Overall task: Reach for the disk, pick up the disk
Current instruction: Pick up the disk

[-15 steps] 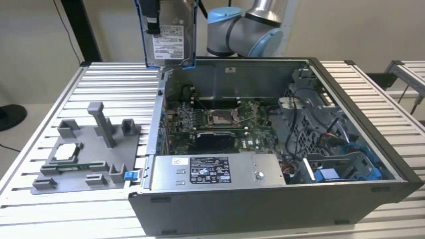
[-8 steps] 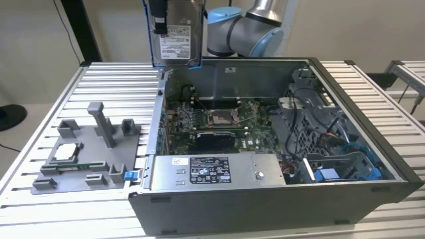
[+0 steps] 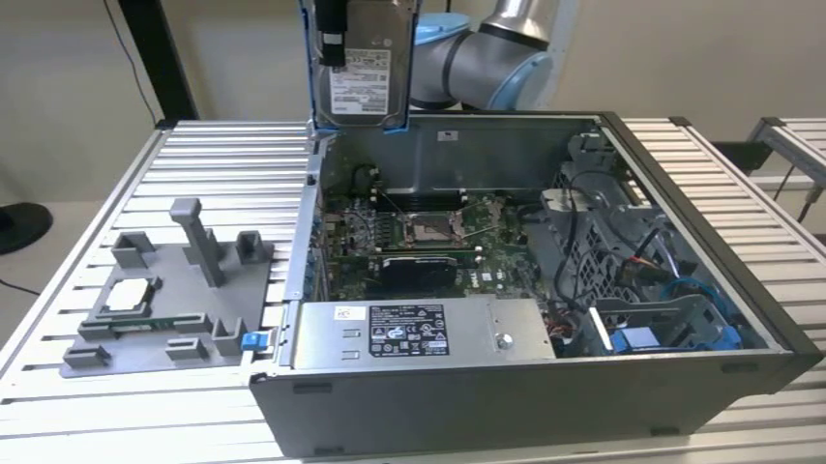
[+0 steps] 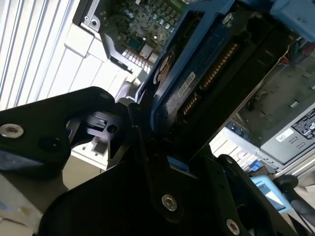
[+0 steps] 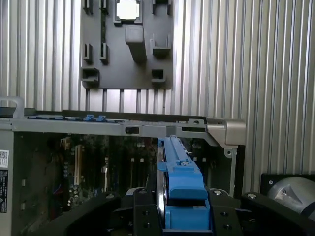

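Observation:
The disk (image 3: pixel 362 72), a silver drive with a white label and blue side rails, hangs upright above the back left corner of the open computer case (image 3: pixel 697 203). My gripper (image 3: pixel 362 14) is shut on its upper end, at the top edge of the exterior view. In the first wrist view the disk (image 5: pixel 178 172) shows edge-on, its blue rail running out from between the black fingers (image 5: pixel 142 216). In the second wrist view the disk (image 4: pixel 197 73) sits clamped in the gripper (image 4: pixel 147 142), with its underside and connector facing the camera.
The case holds a motherboard (image 3: pixel 420 232), a grey power supply box (image 3: pixel 413 333) at its front, and cables with blue parts (image 3: pixel 671 319) on the exterior view's right. A grey fixture plate (image 3: pixel 155 309) bearing a small silver chip (image 3: pixel 130 293) lies on the ribbed table (image 3: pixel 77 406).

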